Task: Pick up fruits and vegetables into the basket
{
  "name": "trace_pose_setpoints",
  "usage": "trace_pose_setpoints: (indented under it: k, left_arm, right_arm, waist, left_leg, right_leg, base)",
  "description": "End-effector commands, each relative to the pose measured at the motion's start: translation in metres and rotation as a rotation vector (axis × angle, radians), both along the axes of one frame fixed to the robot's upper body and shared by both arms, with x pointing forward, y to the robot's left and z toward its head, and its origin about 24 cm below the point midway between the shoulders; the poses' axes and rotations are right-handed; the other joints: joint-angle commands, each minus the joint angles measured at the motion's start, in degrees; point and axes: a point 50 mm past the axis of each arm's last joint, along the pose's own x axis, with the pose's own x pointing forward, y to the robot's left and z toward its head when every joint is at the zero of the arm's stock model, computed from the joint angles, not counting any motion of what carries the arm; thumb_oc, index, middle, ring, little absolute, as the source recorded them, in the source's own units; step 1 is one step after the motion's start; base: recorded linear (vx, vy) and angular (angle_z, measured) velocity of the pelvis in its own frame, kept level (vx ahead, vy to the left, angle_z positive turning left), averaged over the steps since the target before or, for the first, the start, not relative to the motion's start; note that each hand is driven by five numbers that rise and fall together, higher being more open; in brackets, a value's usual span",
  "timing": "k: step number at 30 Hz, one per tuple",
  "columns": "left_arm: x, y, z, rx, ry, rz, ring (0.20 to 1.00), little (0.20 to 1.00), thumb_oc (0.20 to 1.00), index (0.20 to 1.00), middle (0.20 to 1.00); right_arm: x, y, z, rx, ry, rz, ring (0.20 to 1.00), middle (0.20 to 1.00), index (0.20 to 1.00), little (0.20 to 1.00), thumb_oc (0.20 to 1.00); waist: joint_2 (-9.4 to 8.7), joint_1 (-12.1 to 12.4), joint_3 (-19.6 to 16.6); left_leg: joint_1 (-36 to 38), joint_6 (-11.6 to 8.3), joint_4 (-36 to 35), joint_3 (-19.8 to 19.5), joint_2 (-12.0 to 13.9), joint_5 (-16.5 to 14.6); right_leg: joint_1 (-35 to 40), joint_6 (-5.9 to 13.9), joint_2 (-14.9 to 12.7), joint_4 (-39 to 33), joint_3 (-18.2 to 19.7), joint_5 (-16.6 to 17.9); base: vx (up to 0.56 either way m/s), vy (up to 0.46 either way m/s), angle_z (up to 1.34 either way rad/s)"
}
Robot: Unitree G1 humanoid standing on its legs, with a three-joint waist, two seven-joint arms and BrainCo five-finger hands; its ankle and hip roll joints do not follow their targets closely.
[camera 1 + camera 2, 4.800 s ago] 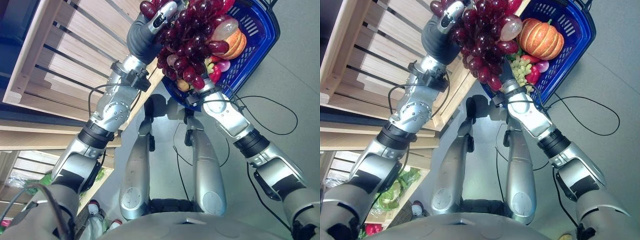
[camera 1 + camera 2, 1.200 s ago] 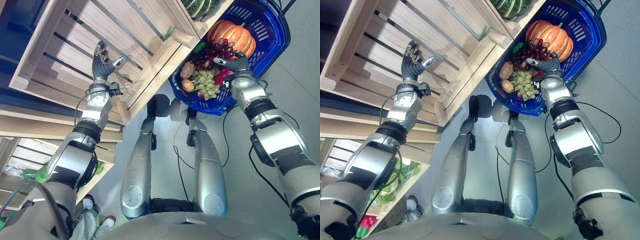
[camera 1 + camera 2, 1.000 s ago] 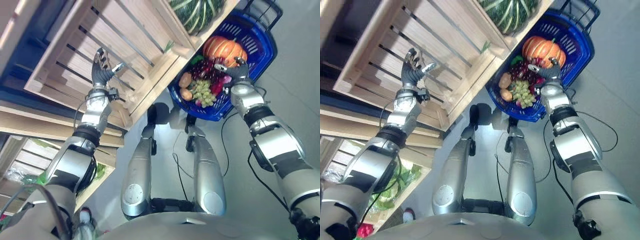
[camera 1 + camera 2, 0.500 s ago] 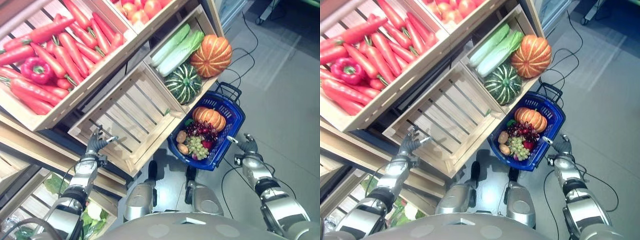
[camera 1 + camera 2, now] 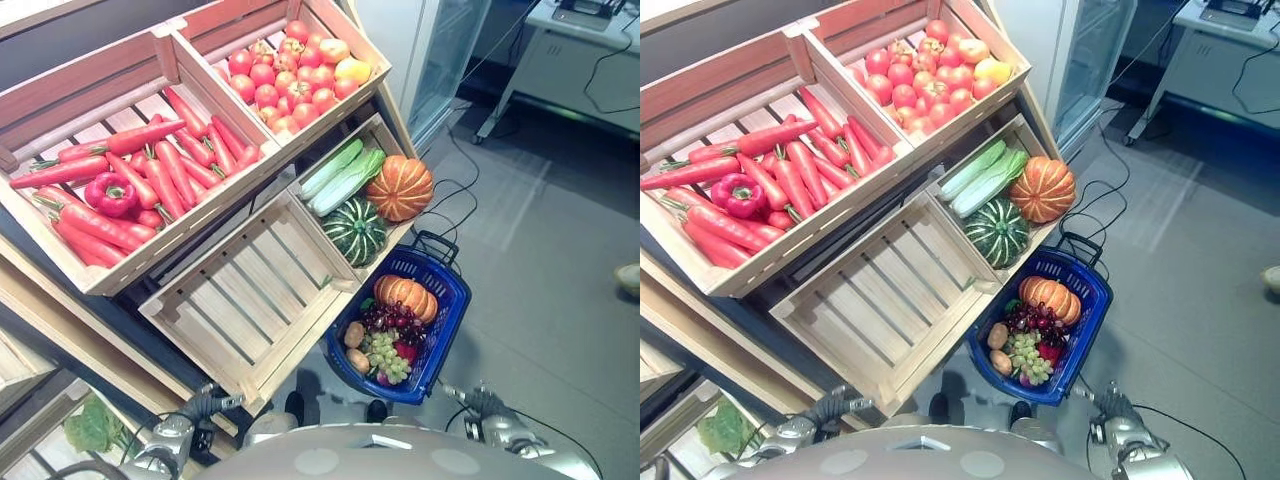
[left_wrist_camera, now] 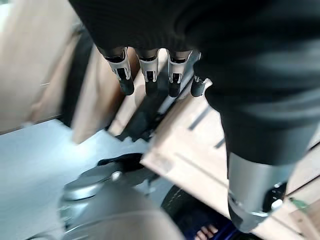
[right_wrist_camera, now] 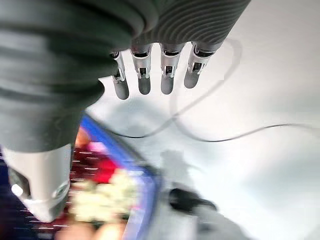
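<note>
- The view has swung up since a moment ago: the whole produce stand now shows, both arms have dropped to the lower edge, and the dark red grapes (image 5: 385, 318), held over the basket a few seconds back, now lie in it.
- The left hand (image 5: 207, 402) sits low beside the empty slatted crate (image 5: 255, 300); in its wrist view its fingers (image 6: 148, 82) hang straight and slightly apart, holding nothing.
- The right hand (image 5: 1108, 406) is just beside the blue basket (image 5: 449, 320), over the floor; its fingers (image 7: 144, 82) are likewise straight, spread and empty.
- The basket stands on the floor in front of the stand, under the crate of squash. It holds a small orange pumpkin (image 5: 406, 296), the grapes, green grapes (image 5: 384, 352), 2 brownish fruits and something red.
- The step in hand looks like choosing the next item. To do it well, pick one thing before reaching; the basket's near end is already crowded.
- Candidates: carrots (image 5: 160, 170) with a red pepper (image 5: 111, 192) in 1 crate, tomatoes (image 5: 285, 80) in another, and a striped green squash (image 5: 354, 230), an orange pumpkin (image 5: 400, 188) and pale leafy greens in the crate above the basket.
- The squash and pumpkin look round and bulky, likely needing both hands.
</note>
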Motion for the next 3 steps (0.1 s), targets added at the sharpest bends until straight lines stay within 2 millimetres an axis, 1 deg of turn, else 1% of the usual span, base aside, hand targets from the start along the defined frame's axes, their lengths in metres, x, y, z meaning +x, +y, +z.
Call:
trace_pose_setpoints:
  k: [1,3]
  left_arm:
    - [0.0126,0.0047,0.0027,-0.013,-0.024,0.076,1.000,1.000,1.000,1.000,1.000]
    - [0.0128,0.0048,0.0028,-0.014,-0.026,0.080,1.000,1.000,1.000,1.000,1.000]
  right_arm:
    - [0.0136,0.0051,-0.0003,0.033,0.008,0.044,1.000,1.000,1.000,1.000,1.000]
    - [0.0131,0.0056,-0.0006,0.036,0.013,0.048,1.000,1.000,1.000,1.000,1.000]
  waist:
    - [-0.36,-0.24,1.61]
    - [-0.35,-0.28,1.61]
  left_leg:
    - [1.23,0.39,1.28,2.13,-1.76,-5.20]
    - [1.26,0.35,1.28,2.18,-1.72,-5.26]
  right_leg:
    - [0.03,4.57,-2.13,2.15,2.17,-1.40]
    - [0.07,4.57,-2.17,2.08,2.19,-1.42]
  base:
    - [0.00,0.000,0.00]
    - [0.00,0.000,0.00]
